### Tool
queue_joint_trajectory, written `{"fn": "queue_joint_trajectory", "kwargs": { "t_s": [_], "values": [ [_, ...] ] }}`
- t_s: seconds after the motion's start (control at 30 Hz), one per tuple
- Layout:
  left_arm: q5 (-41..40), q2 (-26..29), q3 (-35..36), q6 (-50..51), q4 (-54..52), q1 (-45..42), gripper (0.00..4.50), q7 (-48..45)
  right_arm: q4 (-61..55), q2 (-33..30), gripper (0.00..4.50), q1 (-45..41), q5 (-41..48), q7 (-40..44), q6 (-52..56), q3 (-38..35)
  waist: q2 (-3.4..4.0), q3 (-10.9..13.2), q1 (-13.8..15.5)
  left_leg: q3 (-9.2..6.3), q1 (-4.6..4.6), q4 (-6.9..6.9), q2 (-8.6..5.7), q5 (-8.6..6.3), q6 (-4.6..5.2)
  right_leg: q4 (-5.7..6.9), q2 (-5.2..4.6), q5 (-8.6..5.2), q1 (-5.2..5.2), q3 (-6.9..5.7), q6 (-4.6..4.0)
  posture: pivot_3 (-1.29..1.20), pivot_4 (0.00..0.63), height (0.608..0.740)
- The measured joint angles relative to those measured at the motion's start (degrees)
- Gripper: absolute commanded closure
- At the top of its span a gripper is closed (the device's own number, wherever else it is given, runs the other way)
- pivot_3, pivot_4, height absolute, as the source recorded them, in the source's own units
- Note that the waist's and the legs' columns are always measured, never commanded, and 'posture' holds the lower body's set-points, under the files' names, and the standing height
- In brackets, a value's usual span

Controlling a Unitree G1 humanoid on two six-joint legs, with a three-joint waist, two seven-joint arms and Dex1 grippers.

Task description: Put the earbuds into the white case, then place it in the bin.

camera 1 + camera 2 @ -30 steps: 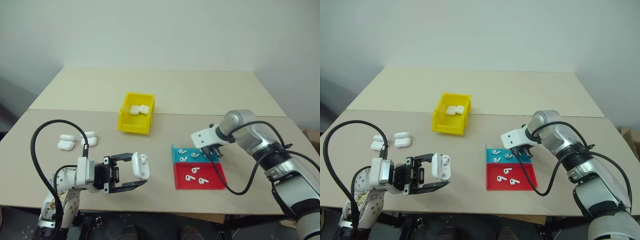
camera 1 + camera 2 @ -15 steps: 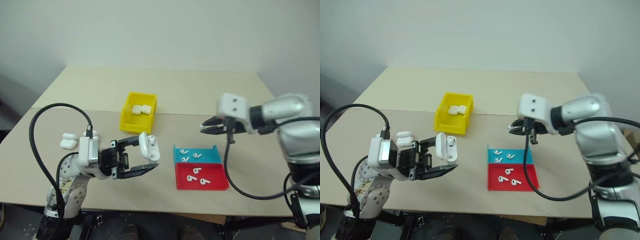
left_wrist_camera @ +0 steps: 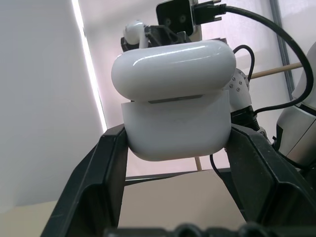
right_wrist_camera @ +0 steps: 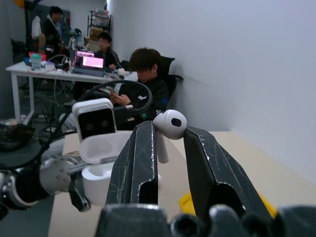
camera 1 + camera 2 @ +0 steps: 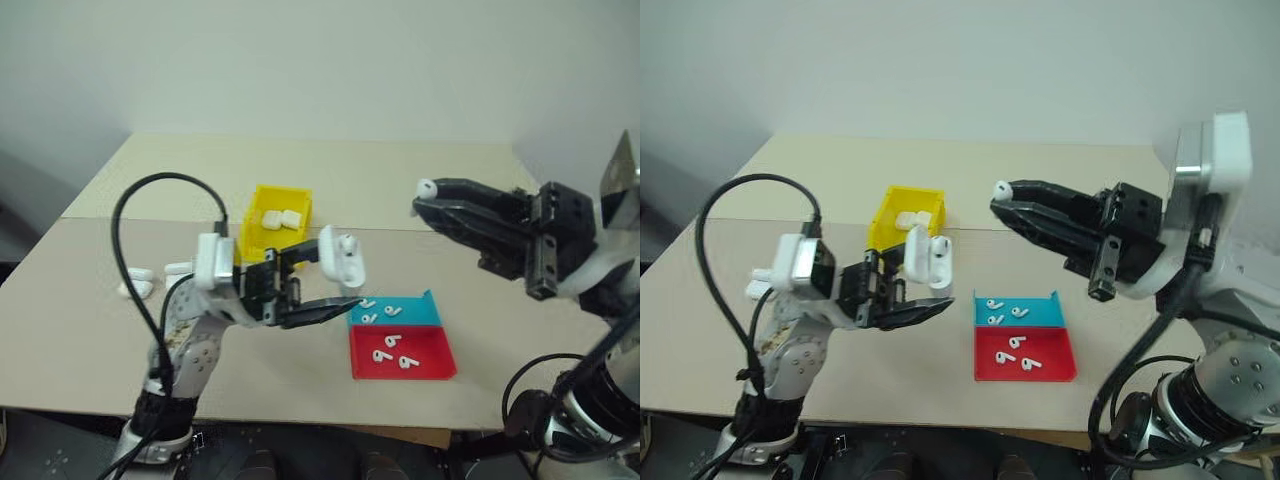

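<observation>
1. White spare cases [image 5: 140,283] are lying at the far left of the table [image 5: 400,180], at about nine o'clock from my left arm, close together on the beige top.
2. My left gripper [image 5: 325,280] is hanging above the table's near half, pointing toward three o'clock, and its two black fingers are pinching the white case [image 5: 340,258] by its lower body.
3. That case is standing upright in the grip with its hinged lid flipped open; in the left wrist view the case [image 3: 175,101] is sitting pressed between both fingers [image 3: 94,187].
4. At about eleven o'clock from the held case, the bin [image 5: 262,243] is resting on the table, and two closed white cases [image 5: 280,217] are lying side by side inside it.
5. At about four o'clock from the held case, the blue tray [image 5: 425,310] and the red tray [image 5: 432,360] are sitting edge to edge, the blue one farther from me.
6. Loose earbuds [image 5: 378,312] are lying in the blue tray, and more earbuds are lying in the red one.
7. My right gripper [image 5: 430,200] is hovering in the air above the trays, pointing toward nine o'clock, at the open case.
8. Its fingers are nipping one earbud [image 5: 426,187] at their tips; in the right wrist view that earbud [image 4: 168,129] is sitting stem-down between the two fingers [image 4: 138,158], with the open case beyond it.
</observation>
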Motion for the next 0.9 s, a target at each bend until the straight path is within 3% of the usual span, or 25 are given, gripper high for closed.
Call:
{"fn": "queue_joint_trajectory", "kwargs": {
  "t_s": [0.27,0.9],
  "values": [
    [1.1,-0.9,-0.1,-0.7,1.7,-0.9,1.77,-0.4,1.6,-3.7,3.88,4.0,10.1,-6.1,-7.4,7.3,0.00,0.0,-0.4,-0.03,0.00,0.00,0.00,0.00,0.00,0.00,0.01,0.00,0.00,0.00,0.01,0.00,0.150,0.740],
    [2.0,-1.4,0.0,-2.2,2.4,-0.9,1.77,-1.0,5.1,-11.8,3.88,7.4,8.4,-5.8,-18.7,21.0,-0.01,0.0,-0.2,-0.05,-0.02,0.00,0.00,0.00,0.00,-0.04,0.01,-0.01,0.00,-0.01,0.01,0.00,0.150,0.740]
  ]
}}
